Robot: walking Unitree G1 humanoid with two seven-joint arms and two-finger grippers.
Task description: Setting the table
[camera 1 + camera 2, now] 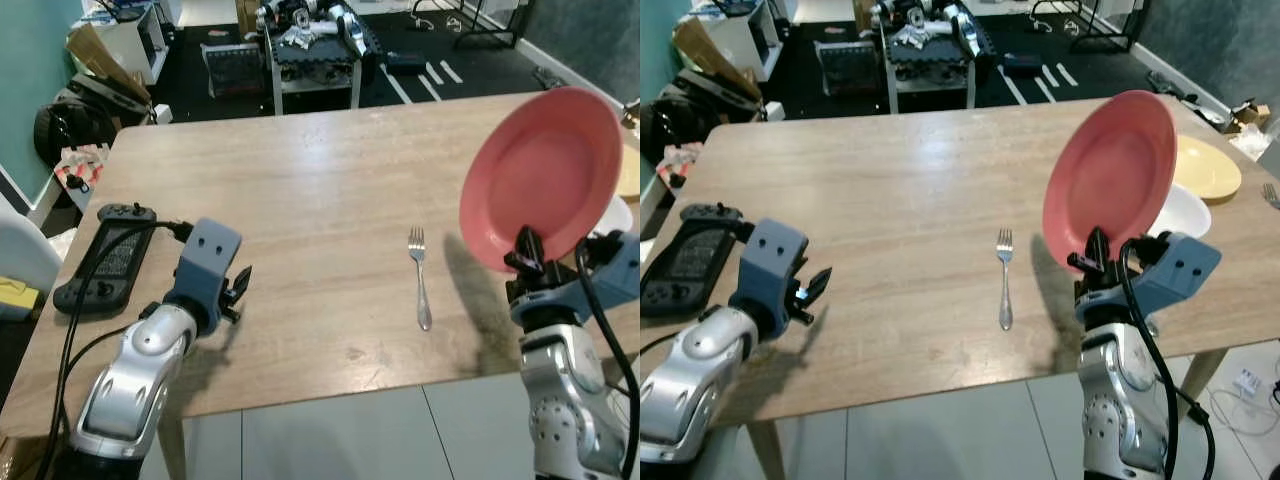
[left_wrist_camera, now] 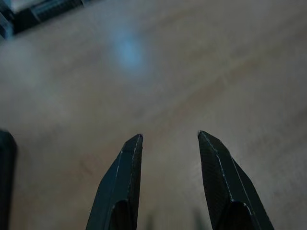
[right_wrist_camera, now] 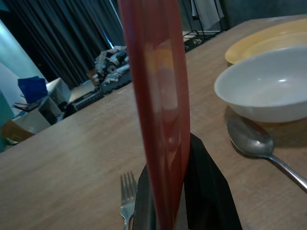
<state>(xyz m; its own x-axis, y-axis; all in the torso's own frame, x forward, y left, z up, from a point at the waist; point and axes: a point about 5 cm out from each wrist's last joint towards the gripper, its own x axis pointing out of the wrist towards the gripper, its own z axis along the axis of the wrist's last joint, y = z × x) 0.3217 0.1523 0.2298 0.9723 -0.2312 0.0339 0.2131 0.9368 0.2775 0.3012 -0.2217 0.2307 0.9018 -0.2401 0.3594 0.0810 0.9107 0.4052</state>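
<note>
My right gripper [image 1: 527,256] is shut on the lower rim of a red plate [image 1: 545,175], holding it nearly upright above the table's right side. The plate [image 3: 160,105] shows edge-on in the right wrist view, pinched between the black fingers [image 3: 206,191]. A silver fork [image 1: 419,275] lies on the wooden table [image 1: 300,200] just left of the plate, tines pointing away from me. My left gripper [image 1: 240,290] hovers open and empty over the table near its front left; its fingers [image 2: 120,187] are apart above bare wood.
A white bowl [image 1: 1180,212], a yellow plate [image 1: 1208,168] and a spoon [image 3: 261,146] sit at the table's right. A black game controller [image 1: 105,255] lies at the left edge. Boxes, bags and a cluttered stand [image 1: 315,45] are beyond the far side.
</note>
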